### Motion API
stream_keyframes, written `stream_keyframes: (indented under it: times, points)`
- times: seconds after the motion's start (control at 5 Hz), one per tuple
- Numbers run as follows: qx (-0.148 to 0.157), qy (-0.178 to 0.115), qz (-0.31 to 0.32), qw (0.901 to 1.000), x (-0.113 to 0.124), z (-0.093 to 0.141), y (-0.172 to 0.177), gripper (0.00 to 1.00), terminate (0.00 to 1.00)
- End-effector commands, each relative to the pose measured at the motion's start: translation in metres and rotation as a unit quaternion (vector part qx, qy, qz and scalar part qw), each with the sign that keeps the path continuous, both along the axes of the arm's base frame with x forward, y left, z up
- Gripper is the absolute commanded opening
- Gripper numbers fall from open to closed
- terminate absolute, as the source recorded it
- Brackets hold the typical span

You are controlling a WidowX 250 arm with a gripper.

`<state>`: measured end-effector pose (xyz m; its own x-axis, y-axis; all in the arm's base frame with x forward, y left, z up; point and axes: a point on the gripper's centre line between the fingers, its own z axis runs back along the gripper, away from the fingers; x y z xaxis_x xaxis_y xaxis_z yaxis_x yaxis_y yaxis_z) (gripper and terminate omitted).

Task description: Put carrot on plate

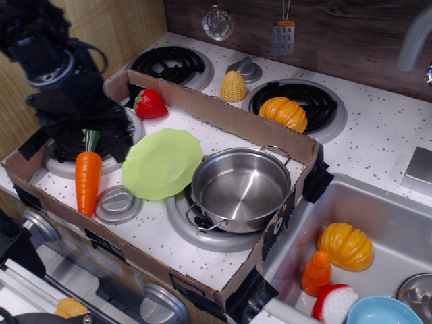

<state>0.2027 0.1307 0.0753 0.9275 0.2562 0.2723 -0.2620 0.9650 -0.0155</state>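
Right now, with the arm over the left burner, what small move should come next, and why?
Probably lower the gripper straight down onto the carrot and close. It hangs above the carrot's green stem end, the carrot lies loose beside the plate, and nothing is held yet.
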Motion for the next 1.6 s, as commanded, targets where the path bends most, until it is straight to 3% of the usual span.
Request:
stream_keyframes:
  times: [0.0, 0.4, 1.0, 1.2, 1.4]
  points:
    - [0.046, -0.007, 0.021, 0.9987, -0.003, 0.006, 0.024, 1.00, 0.00]
    - [0.043, -0.024, 0.023, 0.9985, 0.004, -0.021, 0.041, 1.00, 0.00]
    - [0.014, -0.038, 0.019, 0.9990, 0.015, -0.056, 0.037, 1.00, 0.00]
    - [0.018, -0.022, 0.032, 0.9991, 0.015, -0.058, 0.037, 1.00, 0.00]
    - [0.045, -0.027, 0.007, 0.9986, 0.015, -0.048, 0.037, 0.00, 0.00]
